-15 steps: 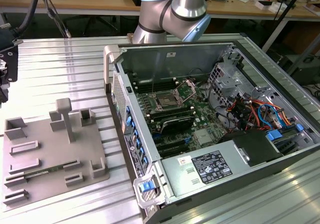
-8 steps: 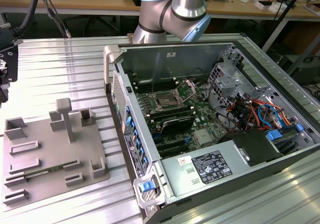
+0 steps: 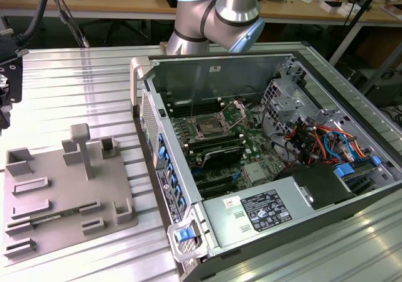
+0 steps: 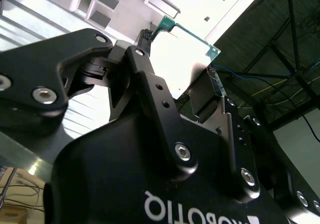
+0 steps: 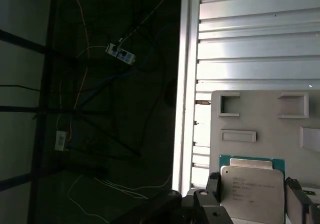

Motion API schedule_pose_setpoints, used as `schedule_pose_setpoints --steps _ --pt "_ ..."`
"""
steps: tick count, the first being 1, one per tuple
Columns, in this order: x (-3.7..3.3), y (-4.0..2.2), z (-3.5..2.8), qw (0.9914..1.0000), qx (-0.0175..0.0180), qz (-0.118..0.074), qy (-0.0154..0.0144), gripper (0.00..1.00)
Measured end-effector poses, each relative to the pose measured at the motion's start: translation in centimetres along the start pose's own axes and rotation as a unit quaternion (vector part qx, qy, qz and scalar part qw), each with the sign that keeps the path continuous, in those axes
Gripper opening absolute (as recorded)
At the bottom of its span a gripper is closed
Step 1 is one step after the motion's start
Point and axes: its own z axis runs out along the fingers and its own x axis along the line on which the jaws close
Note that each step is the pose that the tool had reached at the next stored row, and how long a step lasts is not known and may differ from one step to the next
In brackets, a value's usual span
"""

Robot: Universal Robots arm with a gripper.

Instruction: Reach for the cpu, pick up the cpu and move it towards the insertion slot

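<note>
Ribbed metal table (image 3: 81, 81) carries everything. Open PC case (image 3: 213, 75) lies on the exterior view's right, w/ green motherboard (image 3: 254, 153) inside. Arm (image 3: 217, 15) bends in behind the case's far wall. Grey fixture (image 3: 56, 181) sits on the exterior view's left, apart from the case. The insertion slot (image 3: 207, 129) is on the motherboard: dark centre, shiny silver frame.

Gripper (image 5: 254, 198): in both wrist views its black fingers (image 5: 213, 185) press opposite edges of the cpu (image 5: 252, 181), so it's clamped on the chip. The cpu shows silver top & thin green rim. It's held btwn the fingers in front of the fixture's recesses, near the table edge, well apart from the insertion slot. It's clear of the fixture, not touching it.
</note>
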Motion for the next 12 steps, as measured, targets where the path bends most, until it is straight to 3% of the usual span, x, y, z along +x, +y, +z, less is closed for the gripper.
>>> schedule_pose_setpoints --steps 6,12 --pt "0.01 0.06 -1.01 1.00000 0.0000 0.000 0.0000 0.55" --pt "0.02 0.16 -2.62 1.00000 0.0000 0.000 0.0000 0.55"
